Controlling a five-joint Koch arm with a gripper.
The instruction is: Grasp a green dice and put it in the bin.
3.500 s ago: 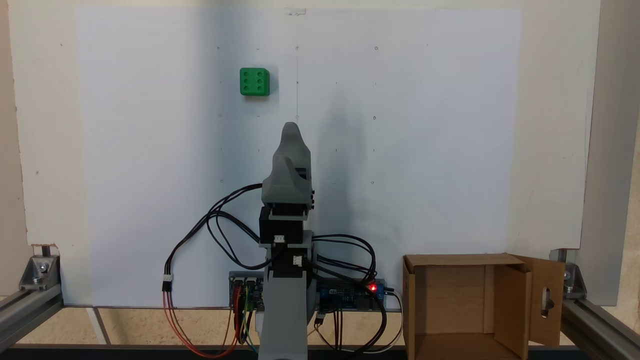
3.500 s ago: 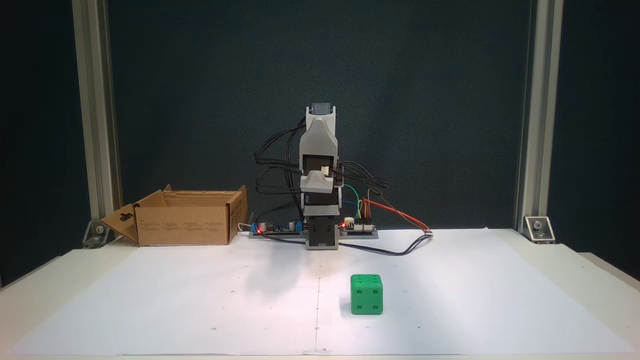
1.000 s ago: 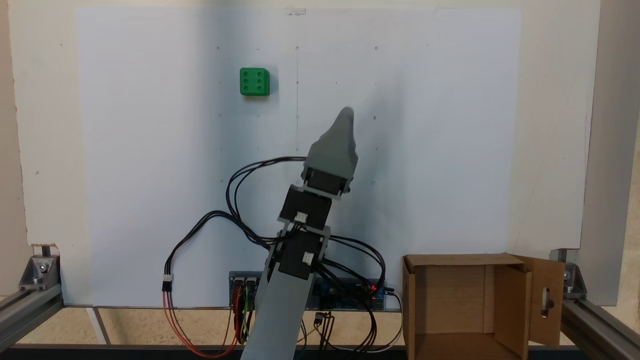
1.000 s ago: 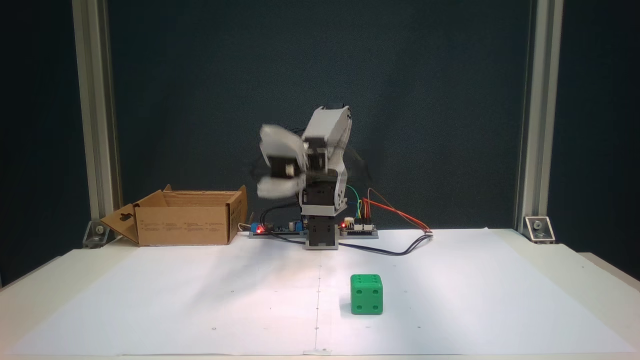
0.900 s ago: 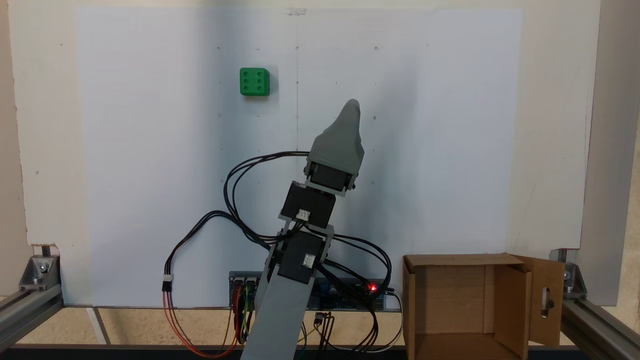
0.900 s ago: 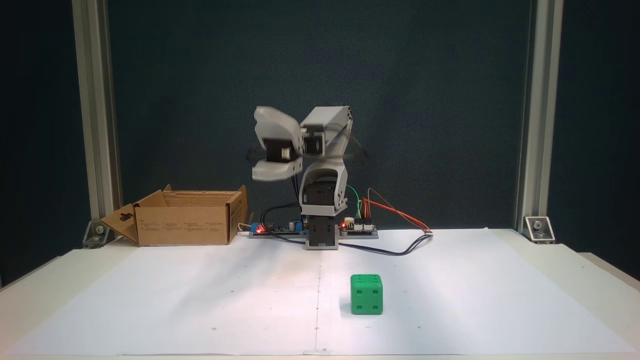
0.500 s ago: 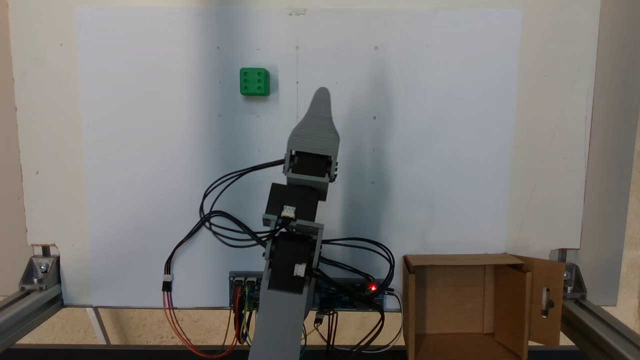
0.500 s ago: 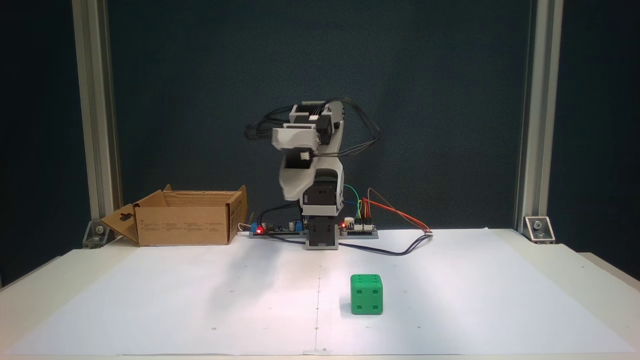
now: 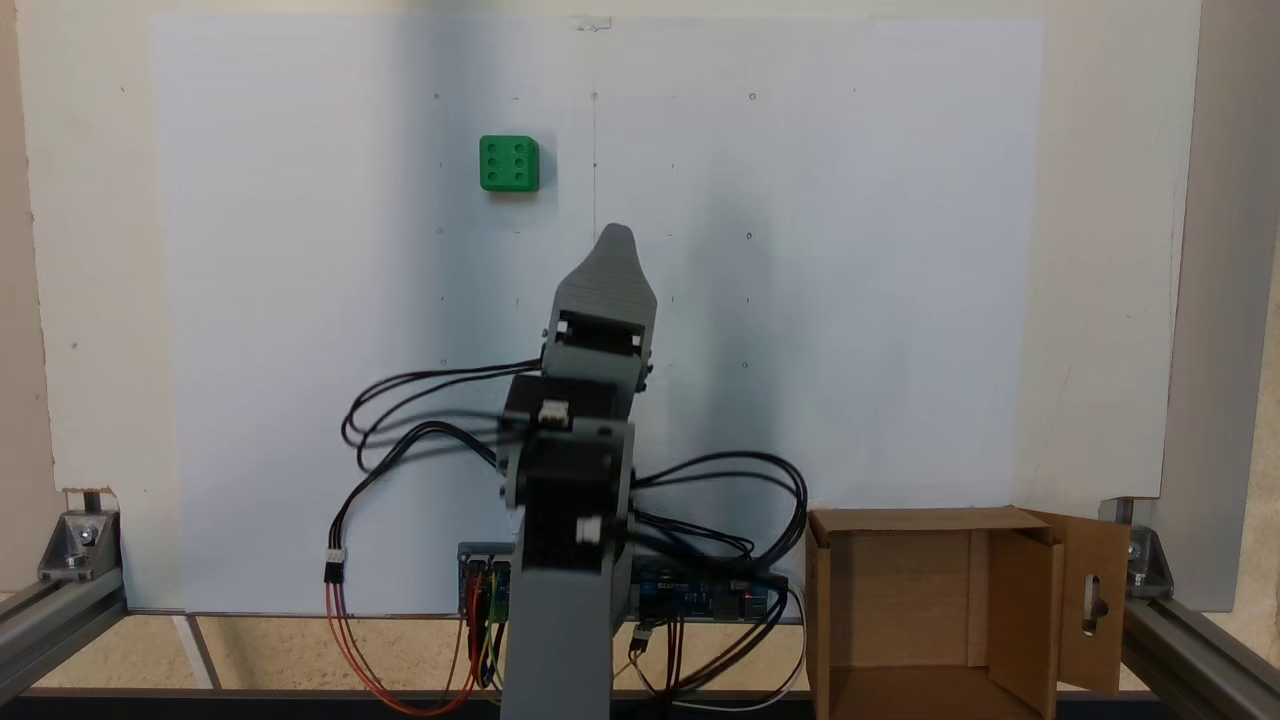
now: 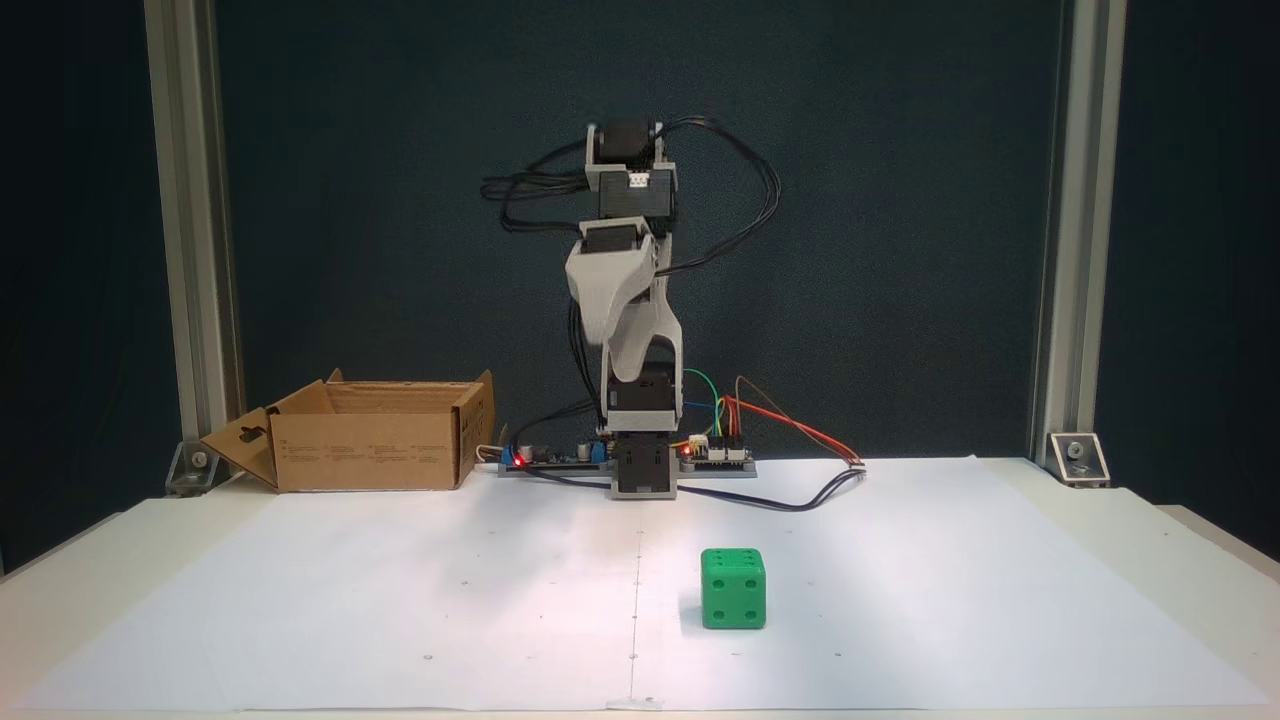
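The green dice (image 9: pixel 509 163) rests on the white paper, far from the arm's base and a little left of centre; its front face has four pips (image 10: pixel 733 588). The bin (image 9: pixel 930 610) is an open brown cardboard box beside the arm's base, with a slotted flap (image 10: pixel 375 435). My grey gripper (image 9: pixel 617 240) hangs high in the air over the middle of the sheet, pointing down (image 10: pixel 612 355), well short of the dice and to its right. Both tips show, and the jaws are a little apart. Nothing is seen held.
Black cables (image 9: pixel 420 440) loop out from the arm. Circuit boards (image 10: pixel 715 455) with a red light sit at the base. Aluminium frame posts (image 10: pixel 1060 230) stand at the table's corners. The white paper (image 9: pixel 850 250) covers most of the table.
The arm has swung from the right back toward the centre line and lifted its elbow higher. The gripper now points downward. The dice and the box have not moved.
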